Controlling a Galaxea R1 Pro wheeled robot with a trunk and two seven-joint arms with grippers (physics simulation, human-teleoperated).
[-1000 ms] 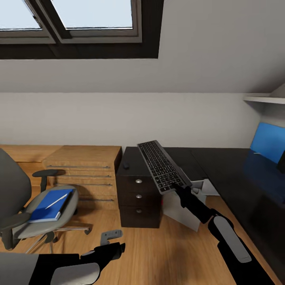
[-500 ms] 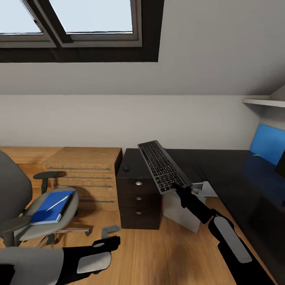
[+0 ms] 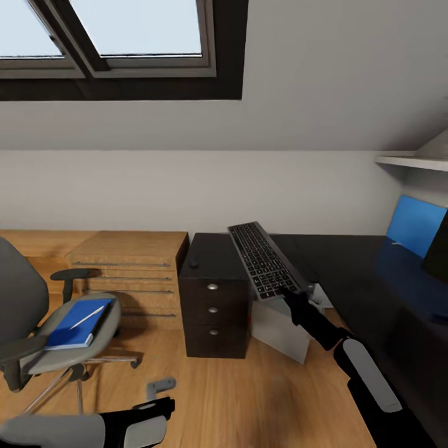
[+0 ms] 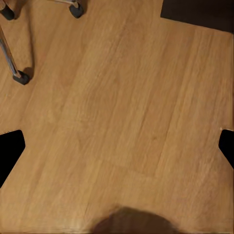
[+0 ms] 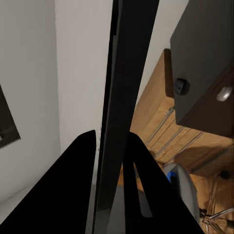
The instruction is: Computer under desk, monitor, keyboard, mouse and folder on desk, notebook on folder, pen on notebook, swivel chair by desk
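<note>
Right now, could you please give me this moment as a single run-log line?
right gripper: shut on keyboard, held tilted above desk | left gripper: open over floor | folder: on swivel chair

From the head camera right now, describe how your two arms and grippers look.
Both arms are glossy black with rounded light grey panels set into the forearm shells. The right arm narrows to a slim black wrist and black gripper. The left arm has a grey upper section, and the left gripper carries flat black fingers. No cables or markings are visible.
</note>
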